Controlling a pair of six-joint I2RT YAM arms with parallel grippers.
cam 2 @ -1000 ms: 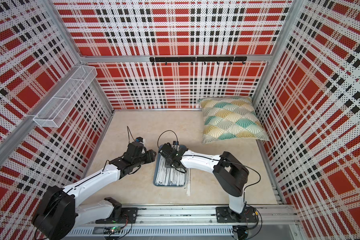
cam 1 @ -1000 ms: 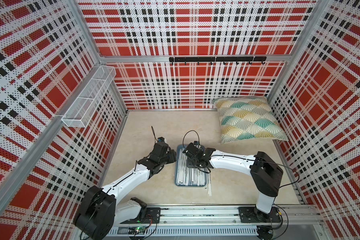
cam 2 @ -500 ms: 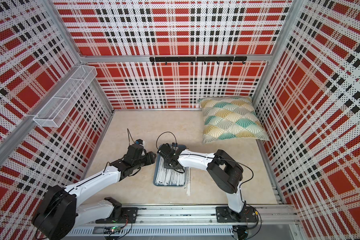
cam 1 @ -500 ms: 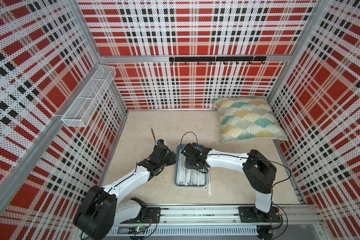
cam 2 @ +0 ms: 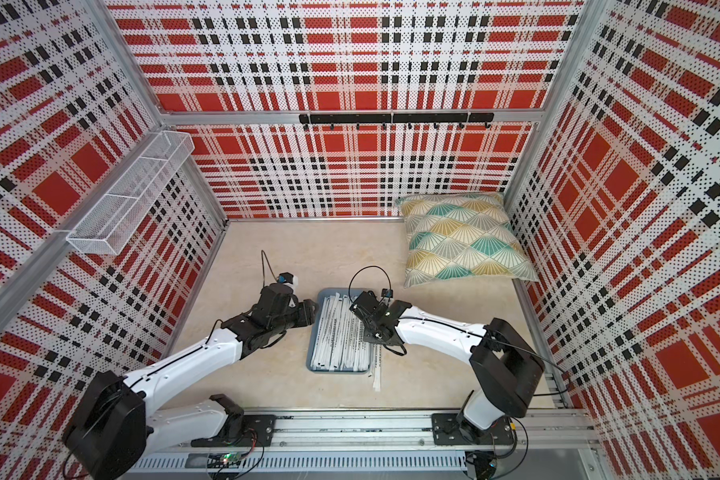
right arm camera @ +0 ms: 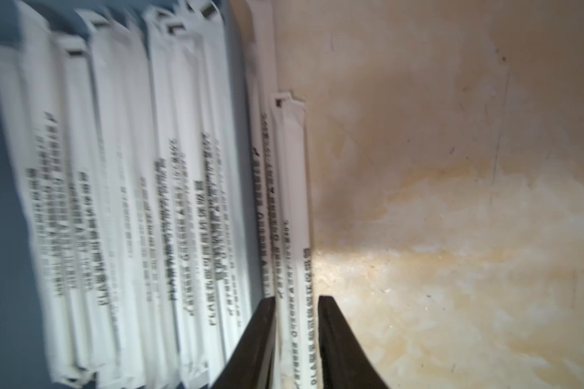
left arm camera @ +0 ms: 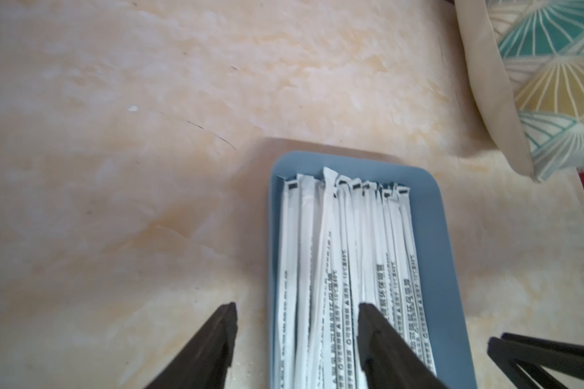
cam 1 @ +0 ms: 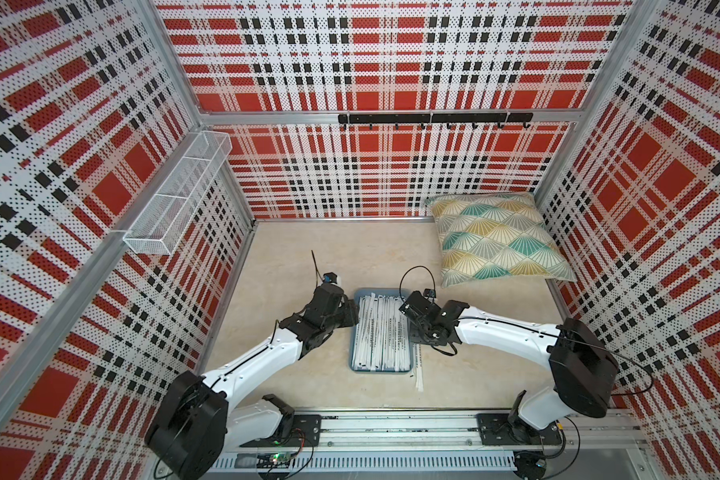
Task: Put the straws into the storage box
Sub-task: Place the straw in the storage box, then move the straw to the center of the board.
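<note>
Top views: one blue tray [cam 1: 375,292] is seen mid-table [cam 1: 308,249], packed with a dozen-plus wrapped straws [cam 1: 381,332]; the exact count is unreadable. Two loose straws [cam 1: 419,368] are laid just beside its right rim, which is partly hidden by the right claw [right arm camera: 295,298]. That claw is narrowly parted astride one, with no squeeze seen. Spread wide with nothing held, the left claw [left arm camera: 297,306] is hung over the tray's left rim. One cushion [cam 1: 497,239], one wire basket [cam 1: 175,199] and one hook rail [cam 1: 433,119] are noted.

Same build on both, tbh: left arm [cam 1: 258,357] and right arm [cam 1: 504,334] are glossy white shells with chunky black drum joints [cam 1: 192,419] and a thin black wire [cam 1: 510,328] down each. Left gripper [left arm camera: 297,310] and right gripper [right arm camera: 295,301] have matte black wedge fingers [left arm camera: 213,340]. Behind the jaws: black wrist blocks [cam 1: 329,303], a looping cable [cam 1: 415,269], one blue plug [cam 1: 329,276] each.
</note>
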